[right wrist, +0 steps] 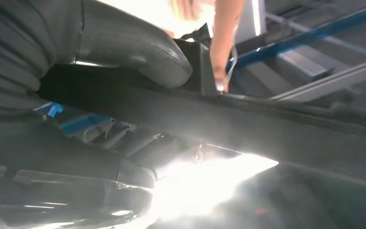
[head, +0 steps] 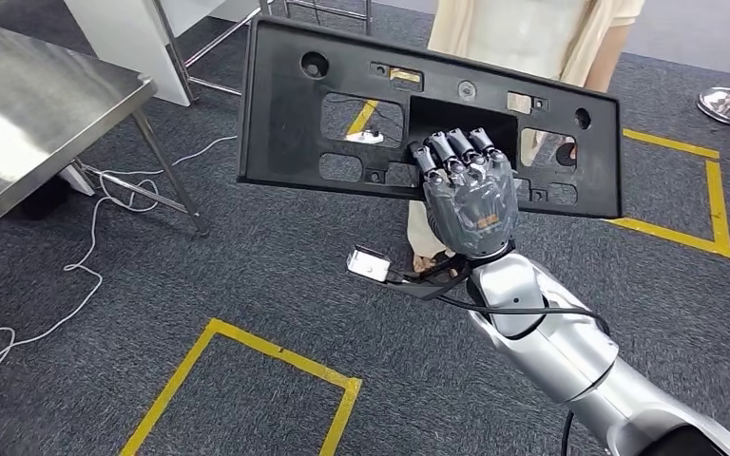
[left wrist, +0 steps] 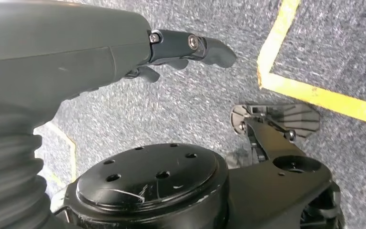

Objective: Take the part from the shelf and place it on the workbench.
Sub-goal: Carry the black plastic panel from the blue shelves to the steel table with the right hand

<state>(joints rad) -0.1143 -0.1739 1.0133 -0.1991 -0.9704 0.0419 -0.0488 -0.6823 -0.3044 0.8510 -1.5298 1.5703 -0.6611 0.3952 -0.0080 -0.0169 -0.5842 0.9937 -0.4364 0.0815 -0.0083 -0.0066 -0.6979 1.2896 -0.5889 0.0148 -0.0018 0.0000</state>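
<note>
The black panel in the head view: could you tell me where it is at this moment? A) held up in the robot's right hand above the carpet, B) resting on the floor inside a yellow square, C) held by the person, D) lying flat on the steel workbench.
A: the right hand grips the black panel through its central opening, above the carpet, apart from the workbench.

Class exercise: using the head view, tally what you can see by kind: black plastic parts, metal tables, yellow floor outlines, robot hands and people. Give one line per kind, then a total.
Black plastic part: 1
Metal table: 1
Yellow floor outlines: 2
Right hand, holding the part: 1
Person: 1
Total: 6
</note>
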